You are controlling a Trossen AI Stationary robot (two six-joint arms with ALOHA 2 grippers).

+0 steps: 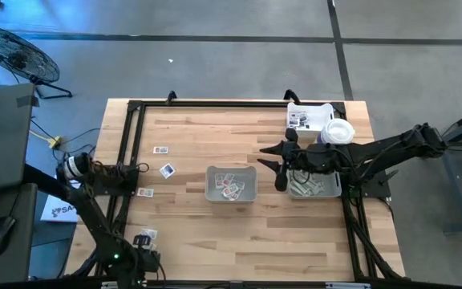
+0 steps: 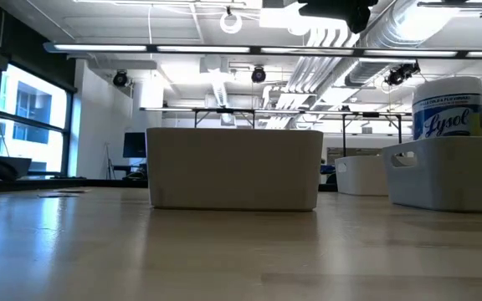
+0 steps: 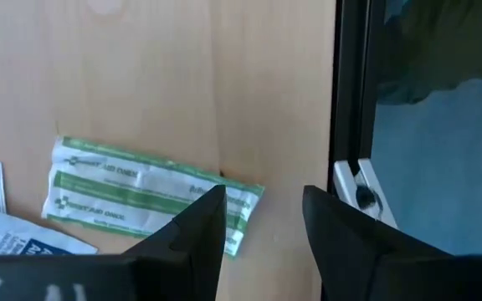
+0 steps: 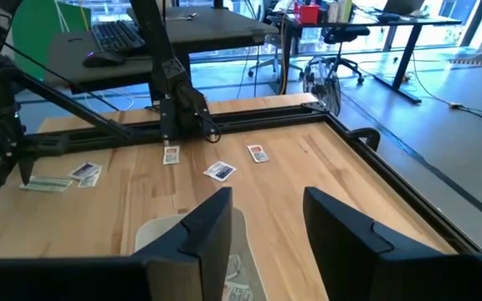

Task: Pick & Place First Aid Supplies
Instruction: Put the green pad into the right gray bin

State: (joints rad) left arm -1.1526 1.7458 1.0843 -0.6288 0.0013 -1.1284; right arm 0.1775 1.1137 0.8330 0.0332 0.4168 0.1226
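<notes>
Our right gripper (image 1: 273, 166) hangs open and empty between the two trays, right of the middle tray (image 1: 231, 184) where squarish packets collect. Our left gripper (image 3: 262, 221), open, sits low at a green strip (image 3: 141, 191), well left of that tray, likely to pick it.

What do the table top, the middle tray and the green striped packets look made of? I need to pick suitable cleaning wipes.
Table top: wood, apparently butcher-block, with visible plank seams and grain and a light sheen.
Middle tray: probably matte plastic; smooth pale grey walls with rounded corners.
Green striped packets: likely paper wrappers, thin and flat with printed stripes and a slightly wrinkled surface; a coated film cannot be ruled out.
</notes>
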